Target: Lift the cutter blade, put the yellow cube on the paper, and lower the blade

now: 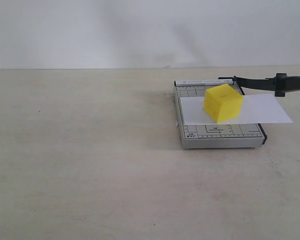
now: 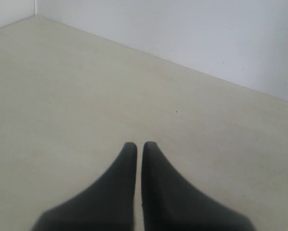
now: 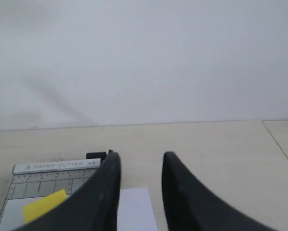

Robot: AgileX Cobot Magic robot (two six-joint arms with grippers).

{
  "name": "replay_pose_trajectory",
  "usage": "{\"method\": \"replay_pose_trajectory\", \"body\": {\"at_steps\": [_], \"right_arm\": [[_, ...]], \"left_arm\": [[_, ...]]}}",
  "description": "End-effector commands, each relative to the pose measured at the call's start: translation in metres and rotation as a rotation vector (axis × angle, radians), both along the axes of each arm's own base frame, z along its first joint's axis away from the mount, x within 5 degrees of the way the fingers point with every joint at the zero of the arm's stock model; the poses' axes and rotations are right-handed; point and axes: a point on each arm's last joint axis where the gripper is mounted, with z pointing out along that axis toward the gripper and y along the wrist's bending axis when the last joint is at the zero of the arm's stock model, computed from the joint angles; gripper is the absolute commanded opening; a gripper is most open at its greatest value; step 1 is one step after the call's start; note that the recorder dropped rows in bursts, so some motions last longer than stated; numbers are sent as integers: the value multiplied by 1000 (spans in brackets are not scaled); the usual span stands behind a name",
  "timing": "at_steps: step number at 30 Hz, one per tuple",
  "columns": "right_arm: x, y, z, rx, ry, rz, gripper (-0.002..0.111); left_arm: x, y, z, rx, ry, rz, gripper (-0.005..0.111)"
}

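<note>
1. The left hand (image 2: 139,144) has two matte, charcoal-black fingers (image 2: 110,197). Each is broad at the root and narrows in a smooth concave sweep to a small rounded tip.
2. Their inner edges run straight and flat. The roots are blurred, so surface detail there cannot be made out.
3. The right hand (image 3: 141,161) has fingers (image 3: 187,197) of the same dark matte material, thick and curved, with blunt rounded tips.

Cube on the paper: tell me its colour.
The cube is bright yellow with plain faces; the exterior view shows it best.
</note>
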Motion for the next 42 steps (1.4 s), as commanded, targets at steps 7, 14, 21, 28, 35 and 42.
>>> {"method": "replay_pose_trajectory", "body": {"at_steps": [7, 14, 21, 28, 35, 42], "right_arm": [[26, -1, -23, -34, 338, -53, 43], [26, 8, -28, -13, 385, 54, 43], [40, 10, -52, -19, 494, 50, 43], [37, 10, -55, 4, 540, 41, 43], [35, 10, -57, 10, 569, 35, 43], [33, 10, -58, 14, 591, 40, 43]], "left_arm": [[0, -2, -8, -17, -18, -16, 5], [-1, -3, -12, -136, -1, 13, 5], [0, -5, -9, -65, -16, -32, 5], [-1, -5, -11, -88, 0, -32, 5], [0, -6, -11, -110, -7, -29, 5], [0, -6, -11, -110, -7, -29, 5]]}}
